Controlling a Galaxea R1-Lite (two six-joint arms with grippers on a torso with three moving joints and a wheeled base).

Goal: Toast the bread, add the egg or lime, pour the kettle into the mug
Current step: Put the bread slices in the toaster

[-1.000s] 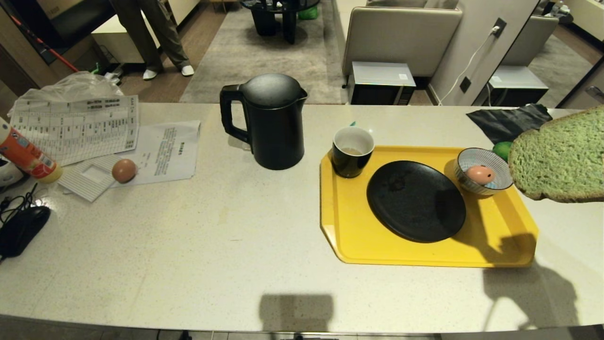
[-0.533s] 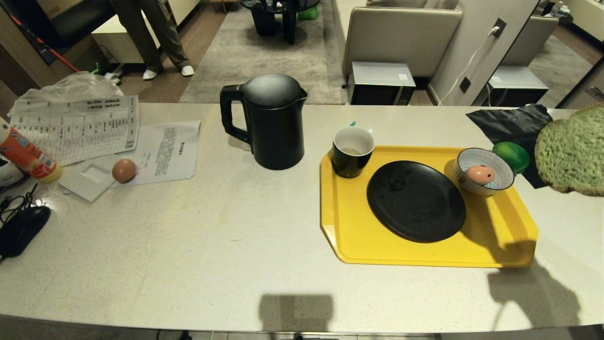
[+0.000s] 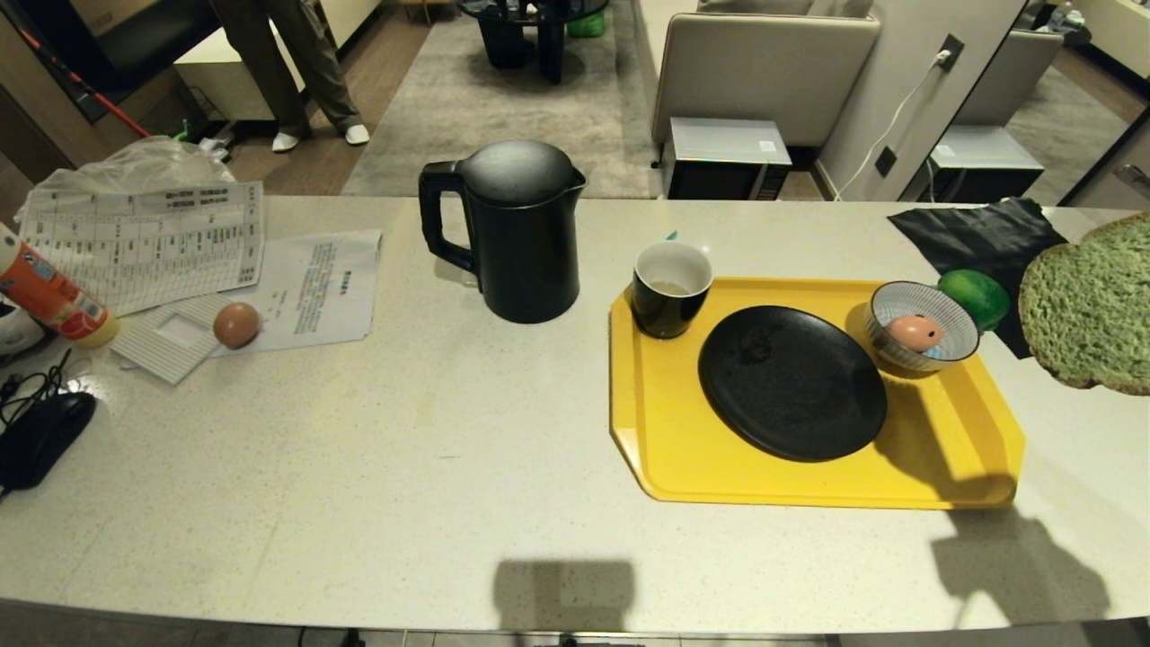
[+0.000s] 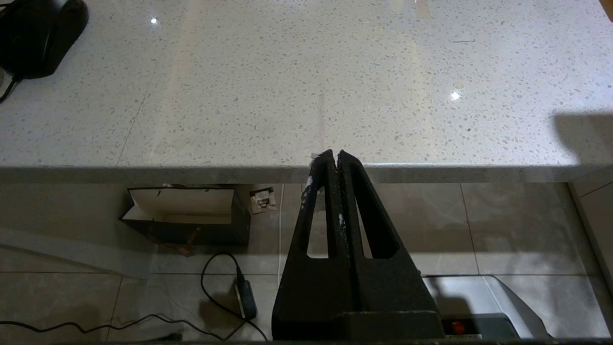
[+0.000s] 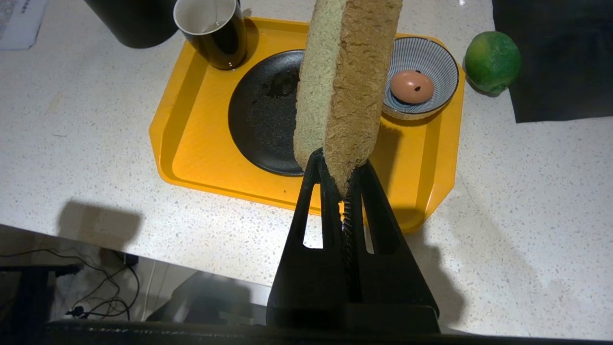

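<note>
Counter: pale speckled stone; carries everything below.
Tray: yellow, on the counter's right part.
Kettle: upright on the counter left of the tray, handle to the left, apart from the mug.
Plate: black, lies in the tray's middle with nothing on it.
Bread: held up in the air on edge, above the tray as the right wrist view shows it, touching neither tray nor plate; one corner is pinched between the jaws, the rest stands out past the fingertips.
Right gripper: jaws clamped on the bread's corner, crust edge facing the wrist camera.
Left gripper: jaws pressed together on nothing, tips at the counter's near edge.
Mug: on the tray's far left corner.
Striped bowl: on the tray's far right, an egg inside.
Lime: on the counter just beyond the bowl, outside the tray.
</note>
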